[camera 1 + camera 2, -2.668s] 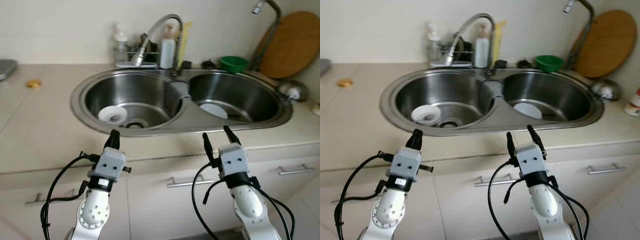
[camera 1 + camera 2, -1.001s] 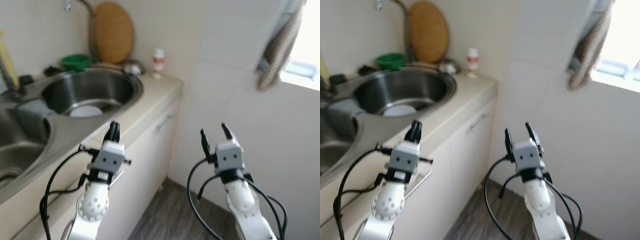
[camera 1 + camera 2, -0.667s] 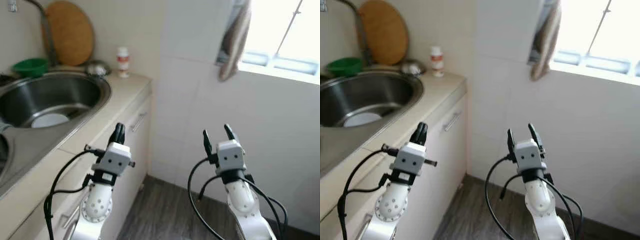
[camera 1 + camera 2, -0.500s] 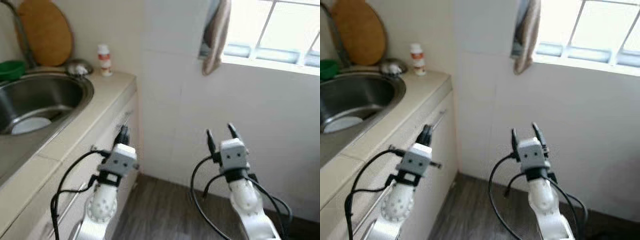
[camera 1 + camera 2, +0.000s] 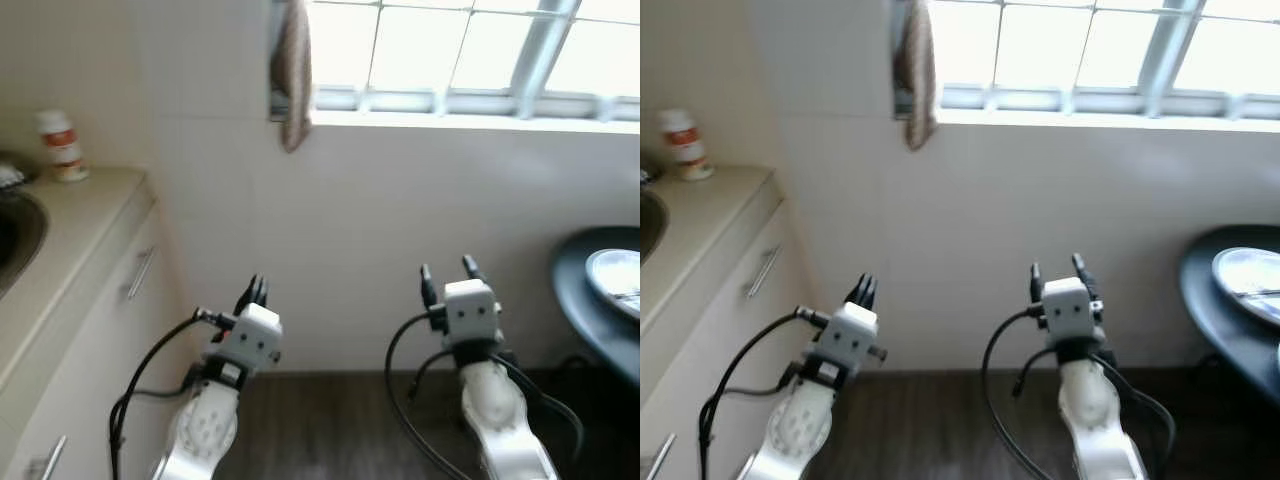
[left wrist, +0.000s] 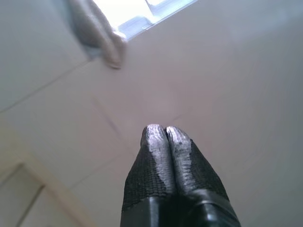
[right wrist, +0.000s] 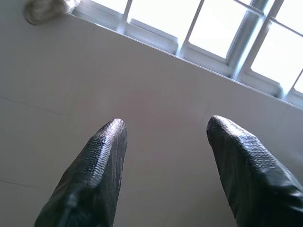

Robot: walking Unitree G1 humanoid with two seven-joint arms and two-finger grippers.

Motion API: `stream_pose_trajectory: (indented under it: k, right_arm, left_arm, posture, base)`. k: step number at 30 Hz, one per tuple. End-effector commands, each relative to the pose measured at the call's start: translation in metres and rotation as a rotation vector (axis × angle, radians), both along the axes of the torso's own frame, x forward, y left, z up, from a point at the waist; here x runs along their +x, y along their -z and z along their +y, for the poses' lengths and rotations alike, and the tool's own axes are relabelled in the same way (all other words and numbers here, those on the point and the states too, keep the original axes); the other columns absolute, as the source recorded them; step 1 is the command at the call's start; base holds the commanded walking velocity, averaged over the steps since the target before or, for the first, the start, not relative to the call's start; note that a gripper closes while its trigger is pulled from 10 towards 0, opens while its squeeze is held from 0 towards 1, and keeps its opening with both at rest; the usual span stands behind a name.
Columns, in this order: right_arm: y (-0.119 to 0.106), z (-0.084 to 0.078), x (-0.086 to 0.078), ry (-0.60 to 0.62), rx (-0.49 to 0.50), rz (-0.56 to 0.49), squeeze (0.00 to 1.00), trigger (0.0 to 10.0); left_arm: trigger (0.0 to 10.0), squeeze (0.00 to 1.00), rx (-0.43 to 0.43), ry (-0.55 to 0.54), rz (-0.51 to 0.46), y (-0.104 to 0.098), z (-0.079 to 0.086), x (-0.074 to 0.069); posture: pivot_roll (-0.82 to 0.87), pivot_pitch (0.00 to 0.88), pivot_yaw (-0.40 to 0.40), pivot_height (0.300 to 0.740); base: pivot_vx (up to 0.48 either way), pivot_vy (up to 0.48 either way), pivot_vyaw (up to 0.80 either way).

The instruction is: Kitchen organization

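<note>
- Left eye view: white tiled wall [image 5: 330, 220] under a bright barred window [image 5: 450, 50]; dark wood-look floor [image 5: 330, 430] below.
- Left gripper [image 5: 255, 290] held low before the wall, black fingers pressed together, holding nothing.
- Right gripper [image 5: 446, 272] alongside at similar height, fingers spread apart, empty.
- Beige countertop [image 5: 60, 220] with cabinet drawers at far left; small white bottle with red label [image 5: 58, 145] stands on it by the wall.
- Grey-brown cloth [image 5: 292, 75] hangs from the window sill.
- Dark round table [image 5: 590, 310] at right edge carries a white plate [image 5: 615, 280].
</note>
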State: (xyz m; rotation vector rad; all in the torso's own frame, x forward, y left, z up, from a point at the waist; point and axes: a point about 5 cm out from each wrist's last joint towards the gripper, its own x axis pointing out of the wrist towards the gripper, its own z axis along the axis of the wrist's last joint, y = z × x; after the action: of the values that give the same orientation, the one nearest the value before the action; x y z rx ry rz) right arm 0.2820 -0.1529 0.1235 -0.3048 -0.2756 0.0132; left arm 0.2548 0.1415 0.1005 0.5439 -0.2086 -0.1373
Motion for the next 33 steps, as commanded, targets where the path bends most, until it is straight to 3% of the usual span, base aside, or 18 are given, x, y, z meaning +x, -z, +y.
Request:
stream_pose_trajectory:
  k: [1,7,12,33]
  right_arm:
    - [0.001,-0.005,0.002,0.015,0.012,0.017,0.00,10.0]
    - [0.003,-0.004,0.002,0.006,-0.017,0.028,0.00,10.0]
    - [0.009,0.003,0.001,-0.029,-0.023,0.065,0.00,10.0]
    - [0.009,0.008,0.009,-0.030,-0.026,0.087,0.00,10.0]
  left_arm:
    - [10.0,0.00,-0.007,0.013,0.014,0.001,-0.004,0.001]
    - [10.0,0.00,0.001,0.010,0.024,0.002,-0.005,0.004]
    - [10.0,0.00,0.010,-0.015,0.040,0.004,0.000,0.007]
    - [10.0,0.00,0.010,-0.037,0.046,0.004,0.003,0.010]
  posture:
    - [-0.06,0.000,-0.015,0.740]
    - [-0.07,0.000,-0.011,0.740]
    - [-0.07,0.000,-0.010,0.740]
    - [-0.06,0.000,-0.017,0.740]
  base:
    - [0.000,0.000,-0.80]
    - [0.000,0.000,-0.73]
    - [0.000,-0.480,0.00]
    - [0.000,-0.480,0.00]
